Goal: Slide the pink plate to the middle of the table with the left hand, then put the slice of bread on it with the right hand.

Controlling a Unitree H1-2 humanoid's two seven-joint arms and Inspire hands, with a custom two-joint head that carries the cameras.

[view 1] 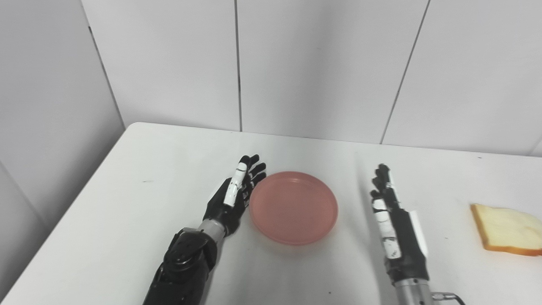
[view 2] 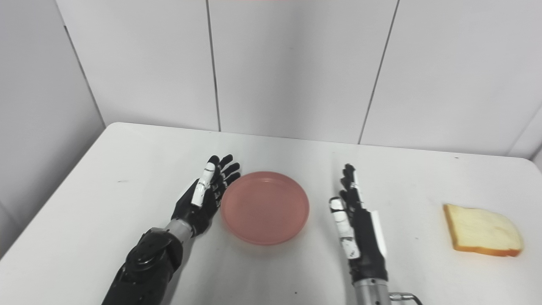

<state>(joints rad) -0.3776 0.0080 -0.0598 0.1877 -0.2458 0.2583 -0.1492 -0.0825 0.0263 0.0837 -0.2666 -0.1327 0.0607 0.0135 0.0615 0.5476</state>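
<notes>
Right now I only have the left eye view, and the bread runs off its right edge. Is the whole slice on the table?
Observer: Yes. The right eye view shows the whole bread lying flat on the table.
Operator: Which end is rounded?
Observer: The right end, the one farther from the right hand.
Operator: Any table past it?
Observer: Yes, bare table lies beyond the slice, and the table's back right corner is in view.
</notes>
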